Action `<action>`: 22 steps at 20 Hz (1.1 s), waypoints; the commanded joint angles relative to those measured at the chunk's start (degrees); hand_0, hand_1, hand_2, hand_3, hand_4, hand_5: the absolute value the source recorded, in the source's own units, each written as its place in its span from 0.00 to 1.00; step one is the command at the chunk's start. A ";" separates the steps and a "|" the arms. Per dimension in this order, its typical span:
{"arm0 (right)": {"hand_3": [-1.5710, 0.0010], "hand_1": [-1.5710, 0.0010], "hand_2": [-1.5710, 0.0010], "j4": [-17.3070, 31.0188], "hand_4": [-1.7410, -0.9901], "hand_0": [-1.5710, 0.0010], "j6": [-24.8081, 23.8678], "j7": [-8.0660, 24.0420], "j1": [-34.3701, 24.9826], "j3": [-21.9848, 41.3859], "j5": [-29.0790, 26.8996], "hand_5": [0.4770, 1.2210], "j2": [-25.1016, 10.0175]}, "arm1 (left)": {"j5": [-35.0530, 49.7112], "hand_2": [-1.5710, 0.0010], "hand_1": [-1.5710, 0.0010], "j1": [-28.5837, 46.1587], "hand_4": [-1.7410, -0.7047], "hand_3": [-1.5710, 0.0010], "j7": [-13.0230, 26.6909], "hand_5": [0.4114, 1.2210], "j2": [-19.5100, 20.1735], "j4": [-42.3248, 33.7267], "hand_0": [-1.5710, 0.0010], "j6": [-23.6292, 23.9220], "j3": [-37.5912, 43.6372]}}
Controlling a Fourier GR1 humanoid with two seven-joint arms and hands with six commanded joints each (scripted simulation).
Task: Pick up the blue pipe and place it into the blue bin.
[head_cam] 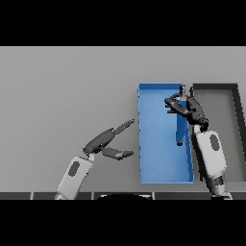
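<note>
The right robot hand (185, 106), fingers curled round 1 partly hidden blue pipe (180, 129), hangs over 1 blue bin (156, 144); left robot hand (109, 142) is spread open, holding nothing.

Nothing to read here: no text, label, brand, number or sign shows on anything in view.
</note>
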 commanded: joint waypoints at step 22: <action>0.99 0.98 0.98 2.49 0.86 0.98 -9.91 -0.55 -15.88 45.09 -23.82 0.33 -27.23 | 0.30 1.00 1.00 0.39 0.78 1.00 0.58 0.11 0.21 -0.18 1.00 0.00 0.24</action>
